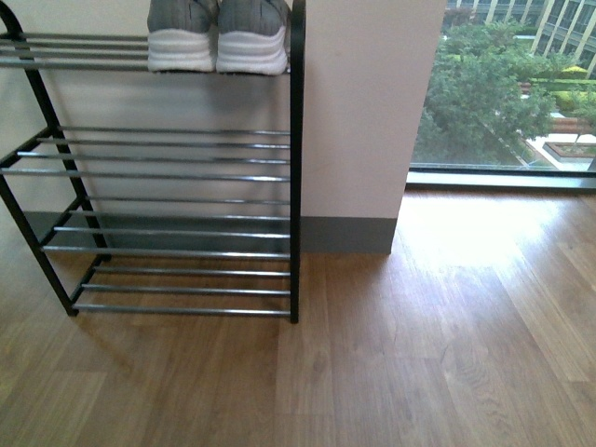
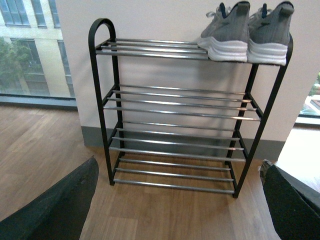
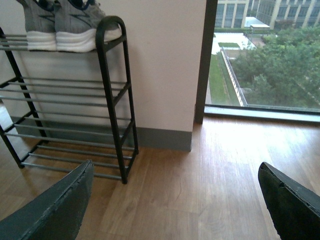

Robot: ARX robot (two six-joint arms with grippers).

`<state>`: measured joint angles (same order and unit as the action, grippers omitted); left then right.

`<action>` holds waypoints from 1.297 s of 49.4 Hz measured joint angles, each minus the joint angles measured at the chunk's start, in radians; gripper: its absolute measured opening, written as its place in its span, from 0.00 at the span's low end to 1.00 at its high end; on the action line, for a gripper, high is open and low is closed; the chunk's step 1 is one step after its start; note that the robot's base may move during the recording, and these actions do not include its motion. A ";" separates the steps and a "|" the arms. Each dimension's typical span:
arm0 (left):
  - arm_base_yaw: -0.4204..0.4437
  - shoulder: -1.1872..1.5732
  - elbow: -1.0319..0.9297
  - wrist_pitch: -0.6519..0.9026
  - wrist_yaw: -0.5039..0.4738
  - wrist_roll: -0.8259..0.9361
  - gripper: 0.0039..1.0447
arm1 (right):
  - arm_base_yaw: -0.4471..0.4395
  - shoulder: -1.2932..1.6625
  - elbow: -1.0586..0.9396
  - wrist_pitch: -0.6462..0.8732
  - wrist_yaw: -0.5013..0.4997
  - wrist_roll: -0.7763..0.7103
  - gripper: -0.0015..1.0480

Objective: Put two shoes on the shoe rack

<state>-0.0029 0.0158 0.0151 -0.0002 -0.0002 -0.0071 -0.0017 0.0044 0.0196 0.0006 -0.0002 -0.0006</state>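
Observation:
Two grey knit shoes with white soles stand side by side, one (image 1: 181, 37) beside the other (image 1: 252, 39), on the top tier of the black shoe rack (image 1: 296, 168), at its right end, heels outward. The pair also shows in the left wrist view (image 2: 247, 32) and the right wrist view (image 3: 62, 27). My left gripper (image 2: 180, 200) is open and empty, held back from the rack over the floor. My right gripper (image 3: 175, 200) is open and empty too, over the floor to the right of the rack. Neither arm appears in the front view.
The rack (image 2: 175, 115) has several tiers of chrome bars, the lower ones bare. It stands against a pale wall (image 1: 363, 112) with a grey skirting. A floor-to-ceiling window (image 1: 512, 93) is to the right. Wooden floor (image 1: 419, 354) spreads in front.

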 joint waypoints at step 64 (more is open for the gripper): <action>0.000 0.000 0.000 0.000 0.000 0.000 0.91 | 0.000 0.000 0.000 0.000 0.000 0.000 0.91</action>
<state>-0.0029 0.0158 0.0151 -0.0002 -0.0002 -0.0071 -0.0017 0.0048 0.0196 0.0006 -0.0002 -0.0006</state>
